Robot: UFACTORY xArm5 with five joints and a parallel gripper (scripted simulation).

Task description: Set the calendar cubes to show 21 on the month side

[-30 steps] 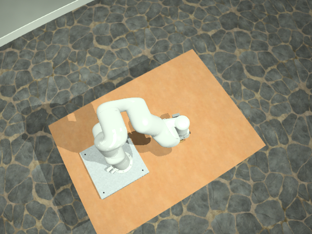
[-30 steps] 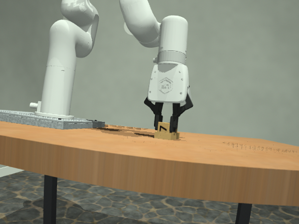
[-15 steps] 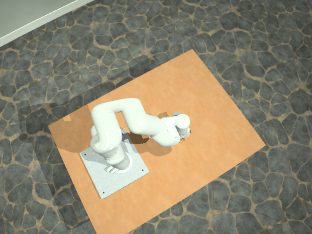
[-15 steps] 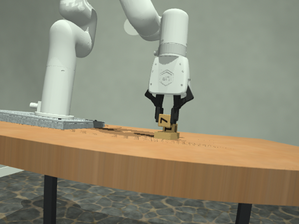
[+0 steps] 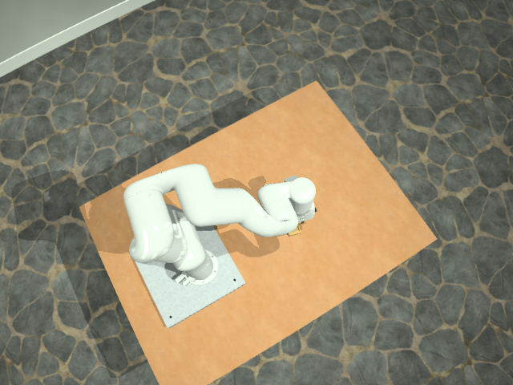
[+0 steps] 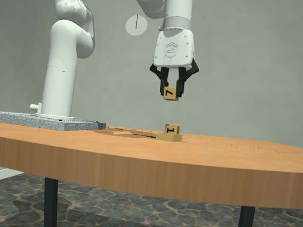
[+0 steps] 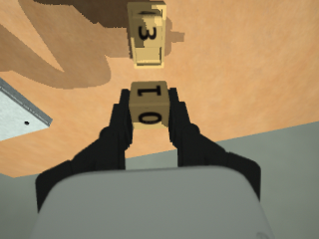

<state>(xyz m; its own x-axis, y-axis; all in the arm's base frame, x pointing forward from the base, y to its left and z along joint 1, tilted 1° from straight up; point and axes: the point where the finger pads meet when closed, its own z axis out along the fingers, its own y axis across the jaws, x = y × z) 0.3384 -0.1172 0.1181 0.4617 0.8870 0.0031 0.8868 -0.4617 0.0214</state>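
My gripper (image 6: 171, 93) (image 7: 150, 100) is shut on a wooden cube (image 6: 169, 92) (image 7: 150, 119). It holds this cube well above the tray. The held cube shows 0 on top, a sideways 1 toward the wrist camera and a sideways 7 toward the exterior camera. The wooden tray (image 5: 294, 233) (image 6: 168, 137) (image 7: 149, 55) stands on the table. The other cube (image 6: 171, 129) (image 7: 147, 33) stands in it, with 3 on top and a sideways 1 toward the exterior camera. The slot beside it is bare. The month's name cannot be made out.
The arm's grey base plate (image 5: 199, 302) (image 6: 76, 125) (image 7: 17, 115) lies on the table (image 5: 352, 186) (image 6: 222, 156) to one side of the tray. In the top view the arm hides most of the tray.
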